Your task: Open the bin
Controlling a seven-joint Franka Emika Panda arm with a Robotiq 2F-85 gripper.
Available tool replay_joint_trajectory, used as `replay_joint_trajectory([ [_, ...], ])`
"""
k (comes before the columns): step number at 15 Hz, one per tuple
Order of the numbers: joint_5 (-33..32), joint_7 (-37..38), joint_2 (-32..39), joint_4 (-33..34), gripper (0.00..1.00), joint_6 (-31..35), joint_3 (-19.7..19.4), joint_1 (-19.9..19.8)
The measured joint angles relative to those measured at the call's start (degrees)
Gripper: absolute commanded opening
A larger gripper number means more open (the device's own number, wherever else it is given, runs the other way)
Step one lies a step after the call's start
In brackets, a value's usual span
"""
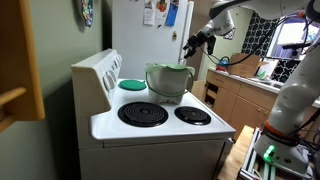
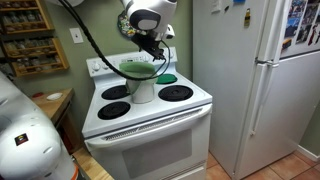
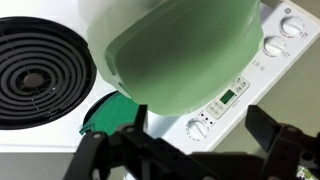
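Observation:
The bin [image 1: 168, 84] is a small pale grey tub with a green rim, standing at the back of the white stove between the burners; it also shows in an exterior view [image 2: 141, 84]. Its green domed lid [image 3: 180, 50] fills the top of the wrist view. I cannot tell whether the lid is down or raised. My gripper [image 3: 200, 150] is open and empty, its two black fingers spread apart. It hovers above and beside the bin in both exterior views [image 1: 194, 43] [image 2: 152, 46] and does not touch it.
A flat green disc [image 1: 132, 85] [image 3: 105, 112] lies on a back burner beside the bin. Black coil burners [image 1: 143, 113] [image 1: 192, 115] sit at the stove's front. The control panel with knobs [image 3: 240, 95] is behind the bin. A white fridge [image 2: 265, 80] stands close by.

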Motion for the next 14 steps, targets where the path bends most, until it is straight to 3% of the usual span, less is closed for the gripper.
replay_joint_trajectory([
  [6,0.48,0.0,0.86,0.94,1.0,-0.44,-0.41,0.07],
  [14,0.85,-1.94,13.58,12.93,1.0,-8.49,-0.81,0.15],
])
